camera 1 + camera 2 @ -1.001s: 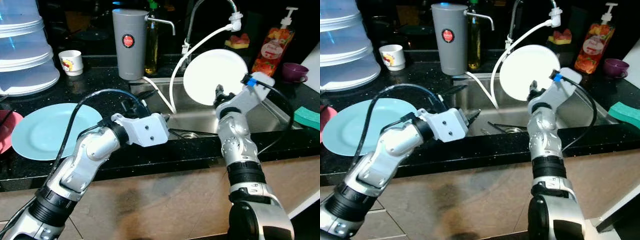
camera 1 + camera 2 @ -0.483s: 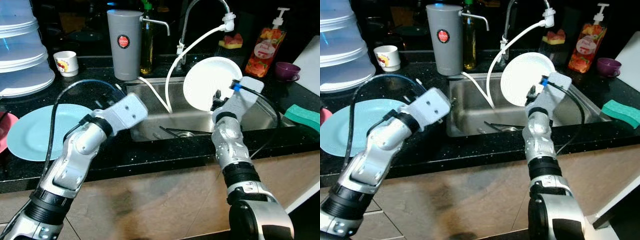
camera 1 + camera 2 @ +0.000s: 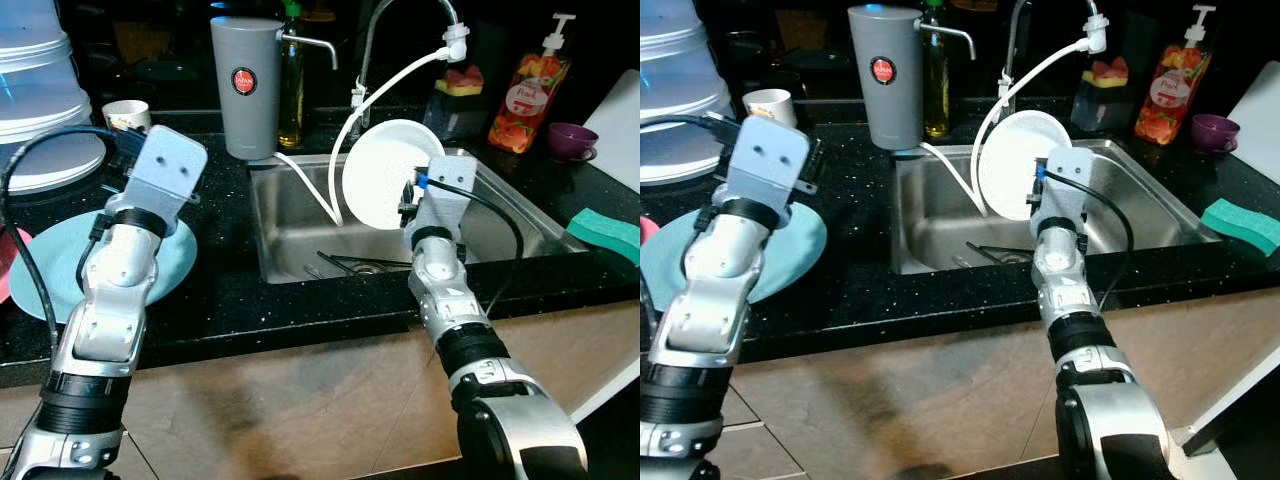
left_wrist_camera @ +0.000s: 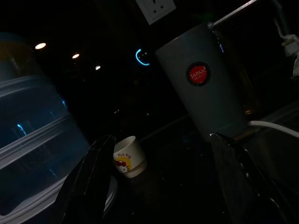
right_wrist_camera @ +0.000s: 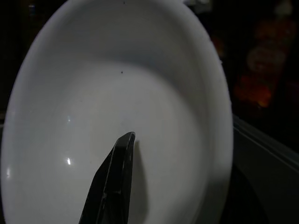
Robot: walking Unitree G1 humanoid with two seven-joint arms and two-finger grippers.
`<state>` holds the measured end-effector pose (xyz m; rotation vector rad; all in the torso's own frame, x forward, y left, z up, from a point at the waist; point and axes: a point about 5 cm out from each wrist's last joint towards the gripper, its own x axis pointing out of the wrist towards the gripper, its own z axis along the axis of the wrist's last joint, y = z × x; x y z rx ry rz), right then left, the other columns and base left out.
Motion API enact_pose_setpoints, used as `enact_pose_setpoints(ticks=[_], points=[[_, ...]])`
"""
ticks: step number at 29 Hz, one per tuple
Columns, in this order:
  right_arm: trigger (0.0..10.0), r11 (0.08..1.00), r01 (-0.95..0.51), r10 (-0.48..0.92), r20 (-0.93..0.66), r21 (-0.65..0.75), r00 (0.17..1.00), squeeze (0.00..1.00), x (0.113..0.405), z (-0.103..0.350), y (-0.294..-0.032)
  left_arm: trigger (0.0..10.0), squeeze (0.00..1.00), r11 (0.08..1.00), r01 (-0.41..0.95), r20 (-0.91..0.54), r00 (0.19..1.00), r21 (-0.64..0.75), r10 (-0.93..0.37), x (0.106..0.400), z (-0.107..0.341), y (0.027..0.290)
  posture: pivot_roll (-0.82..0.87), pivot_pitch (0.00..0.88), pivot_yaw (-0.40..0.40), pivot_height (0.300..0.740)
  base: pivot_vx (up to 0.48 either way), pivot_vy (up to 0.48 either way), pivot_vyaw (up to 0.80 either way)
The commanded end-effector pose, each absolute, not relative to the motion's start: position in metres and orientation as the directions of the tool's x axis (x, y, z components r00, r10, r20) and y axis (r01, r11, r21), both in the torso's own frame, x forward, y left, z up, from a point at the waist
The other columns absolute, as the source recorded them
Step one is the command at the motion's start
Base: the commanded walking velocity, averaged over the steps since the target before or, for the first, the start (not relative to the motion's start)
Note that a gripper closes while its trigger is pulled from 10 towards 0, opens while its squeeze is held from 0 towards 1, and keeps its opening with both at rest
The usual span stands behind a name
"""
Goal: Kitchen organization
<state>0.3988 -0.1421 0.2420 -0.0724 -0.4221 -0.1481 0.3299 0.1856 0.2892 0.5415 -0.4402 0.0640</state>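
My right gripper [image 5: 128, 140] is shut on a white bowl [image 3: 380, 185], one black finger lying across its inner face. The bowl stands nearly on edge above the steel sink [image 3: 300, 230], close to the white hose. A light-blue plate [image 3: 45, 275] lies flat on the black counter to the left of the sink. My left arm is raised over that blue plate, its wrist housing [image 3: 165, 165] pointing toward the back wall. In the left wrist view my left gripper [image 4: 163, 140] is open, holding nothing, and faces the grey canister [image 4: 205, 88] and a small white cup [image 4: 128, 156].
Dark utensils [image 3: 345, 263] lie on the sink floor. At the back stand the faucet [image 3: 400, 20] and a soap bottle [image 3: 525, 90]. A purple cup [image 3: 565, 140] and green sponge [image 3: 605, 232] sit on the right. Stacked clear containers [image 3: 40, 100] sit far left.
My left arm has swung from the sink's front edge up and to the left, over the blue plate. My right gripper has carried the white bowl a little to the left.
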Motion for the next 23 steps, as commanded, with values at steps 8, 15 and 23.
enact_pose_setpoints(ticks=[8, 15, 23], points=[[10.0, 0.968, 0.117, -0.004, 0.454, -0.220, 0.891, 0.00, 0.396, 0.238, -0.121, 10.0, 0.00, 0.873, 0.024, 0.328, 0.921, 0.487, -0.209, 0.325, 0.271, 0.162, 0.05, 0.043, -0.046, 0.740, 0.000, 0.000, 0.00], [10.0, 0.953, 0.101, 0.038, 0.446, -0.284, 0.894, 0.00, 0.394, 0.229, -0.110, 10.0, 0.00, 0.828, 0.185, 0.187, 0.927, 0.530, -0.326, 0.325, 0.249, 0.149, 0.06, 0.040, -0.030, 0.740, 0.000, 0.000, 0.00], [10.0, 0.958, 0.026, 0.075, 0.340, -0.284, 0.938, 0.00, 0.399, 0.217, -0.114, 10.0, 0.00, 0.820, 0.329, 0.166, 0.879, 0.469, -0.448, 0.321, 0.253, 0.137, 0.09, 0.047, -0.042, 0.740, 0.000, 0.000, 0.00]])
